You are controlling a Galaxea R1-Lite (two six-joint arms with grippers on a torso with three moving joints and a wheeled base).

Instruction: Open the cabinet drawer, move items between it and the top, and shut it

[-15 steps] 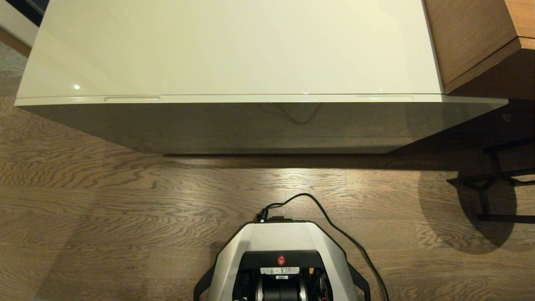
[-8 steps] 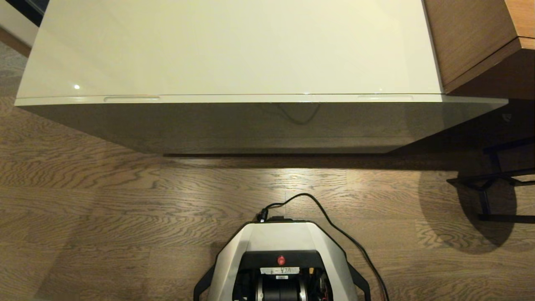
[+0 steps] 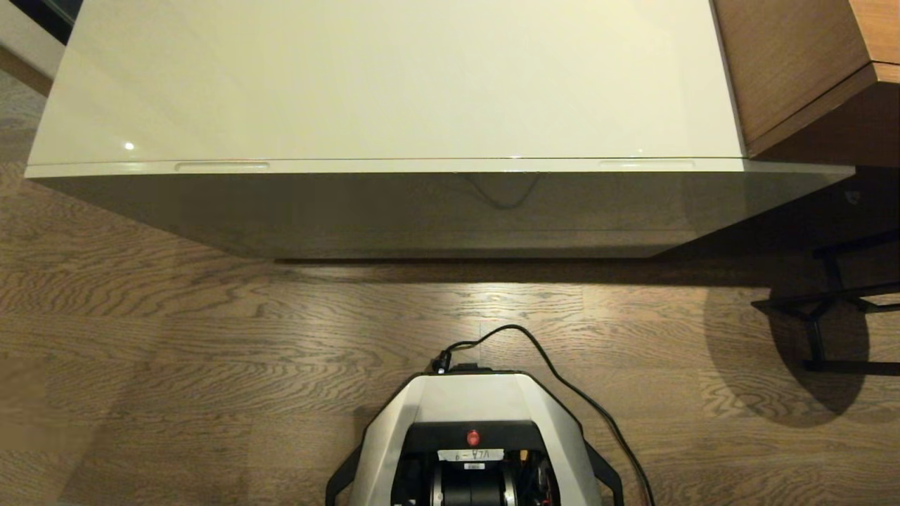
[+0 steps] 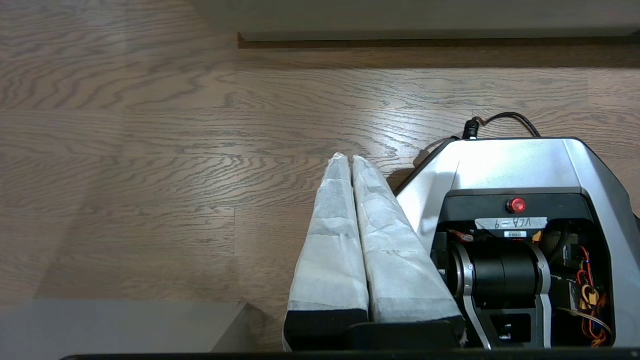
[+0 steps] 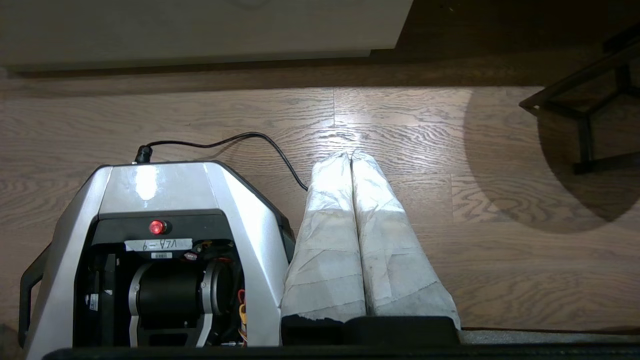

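1. The left gripper [image 4: 352, 157] and the right gripper [image 5: 351, 154] both hang low beside the robot's base [image 3: 472, 400], one on each flank, pressed fully together and holding nothing. Neither arm shows in the head view.

2. The cabinet drawer [image 3: 436, 207] lies ahead of both grippers, across a strip of wooden floor [image 3: 211, 337], and higher than where their tips now point. It looks fully closed, its glossy front flush under the top [image 3: 394, 77].

3. The drawer's long axis runs crosswise to the way both grippers point, spanning the cabinet from side to side. Two slim slots sit at its upper front edge: the left slot [image 3: 222, 166] ahead and outward of the left gripper, the right slot [image 3: 647, 164] ahead and outward of the right gripper. Each arm is about equally placed for its own slot, so I judge either could start the pull, or both together.

4. The coming move, as I read it, calls for lifting a gripper and carrying it forward to a slot's height, then hooking in from above.

5. The items are not in view. None lies on the part of the top that shows; if any are inside the drawer, they are hidden.

6. Cut off or unclear: the top's far edge runs out of the head view, and the brown wooden furniture [image 3: 794, 63] adjoins the cabinet's right end. The wrist views catch only the cabinet's lower edge, not the slots. How deep the slots are cannot be made out.
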